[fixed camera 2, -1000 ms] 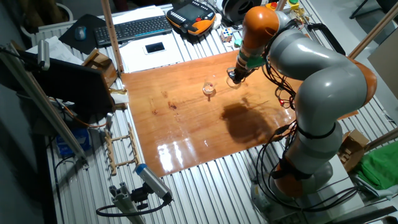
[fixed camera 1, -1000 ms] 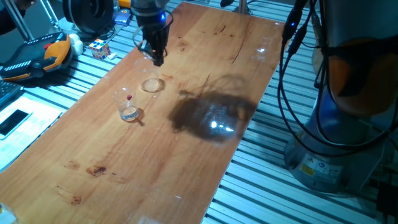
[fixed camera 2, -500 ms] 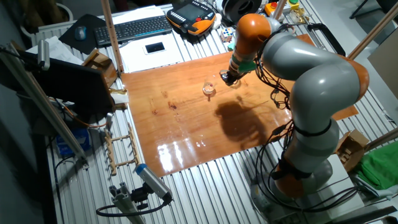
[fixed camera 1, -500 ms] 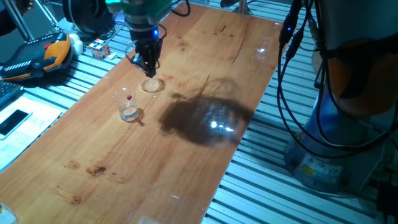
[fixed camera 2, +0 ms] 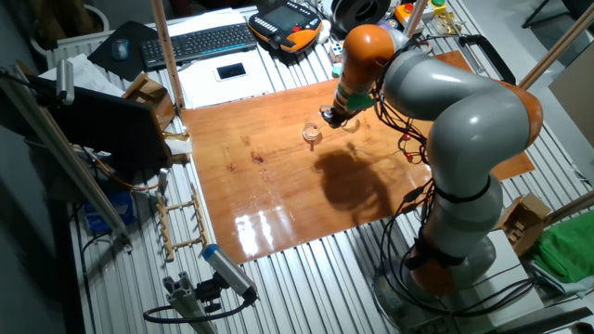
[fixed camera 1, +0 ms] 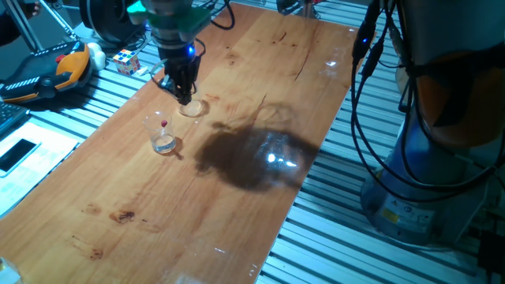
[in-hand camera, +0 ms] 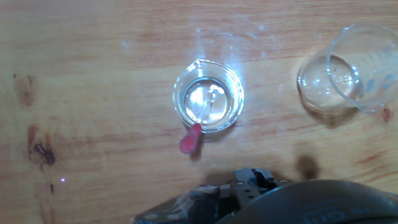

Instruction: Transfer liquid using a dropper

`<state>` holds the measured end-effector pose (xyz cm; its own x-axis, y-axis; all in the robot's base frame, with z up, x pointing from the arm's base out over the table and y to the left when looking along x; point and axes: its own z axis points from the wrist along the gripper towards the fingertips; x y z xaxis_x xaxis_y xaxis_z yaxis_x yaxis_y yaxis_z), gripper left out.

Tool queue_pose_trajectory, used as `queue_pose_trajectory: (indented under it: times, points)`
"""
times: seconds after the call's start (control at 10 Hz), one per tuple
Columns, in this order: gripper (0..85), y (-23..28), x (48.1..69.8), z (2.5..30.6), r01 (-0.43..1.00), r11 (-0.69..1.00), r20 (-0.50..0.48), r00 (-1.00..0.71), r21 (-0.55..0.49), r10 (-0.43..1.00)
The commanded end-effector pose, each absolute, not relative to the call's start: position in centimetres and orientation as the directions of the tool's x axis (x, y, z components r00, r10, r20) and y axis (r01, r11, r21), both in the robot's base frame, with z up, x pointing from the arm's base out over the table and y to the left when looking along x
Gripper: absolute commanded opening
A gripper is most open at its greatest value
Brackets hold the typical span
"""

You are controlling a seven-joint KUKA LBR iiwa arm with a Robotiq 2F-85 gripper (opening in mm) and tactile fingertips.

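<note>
A small clear glass cup (fixed camera 1: pixel 163 137) stands on the wooden table (fixed camera 1: pixel 237 197). The dropper (fixed camera 1: pixel 163 125) leans inside it, red bulb up. In the hand view the cup (in-hand camera: pixel 208 96) is at centre, with the dropper's red bulb (in-hand camera: pixel 191 140) over its near rim and a pale glint of liquid (in-hand camera: pixel 214 107) inside. A second clear glass vessel (in-hand camera: pixel 354 65) stands to the right; it also shows in one fixed view (fixed camera 1: pixel 192 108). My gripper (fixed camera 1: pixel 181 95) points down, just above that vessel and beside the cup. Its fingers are too small to read and show dark at the bottom edge of the hand view.
A Rubik's cube (fixed camera 1: pixel 126 61) and an orange teach pendant (fixed camera 1: pixel 47 71) lie off the table's far left edge, a phone (fixed camera 1: pixel 17 154) further left. A keyboard (fixed camera 2: pixel 200 42) lies beyond the table. The arm's base and cables (fixed camera 1: pixel 426 158) stand at the right.
The arm has moved left and toward the cup, from beyond the second vessel to just above it. Its shadow on the table shifted left too. The cup and dropper have not moved.
</note>
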<state>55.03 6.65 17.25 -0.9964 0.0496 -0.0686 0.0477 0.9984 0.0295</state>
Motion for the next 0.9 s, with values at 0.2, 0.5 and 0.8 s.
queue_pose_trajectory:
  times: [0.2, 0.5, 0.8]
  points:
    - [1.0, 7.3, 55.1, 17.1, 0.065, 0.997, -0.075, -0.995, 0.034, 0.068]
    - [1.0, 8.7, 54.7, 16.9, 0.099, 0.995, -0.088, -0.991, 0.021, 0.1]
    - [1.0, 10.4, 55.2, 16.7, 0.156, 0.988, -0.089, -0.984, 0.018, 0.157]
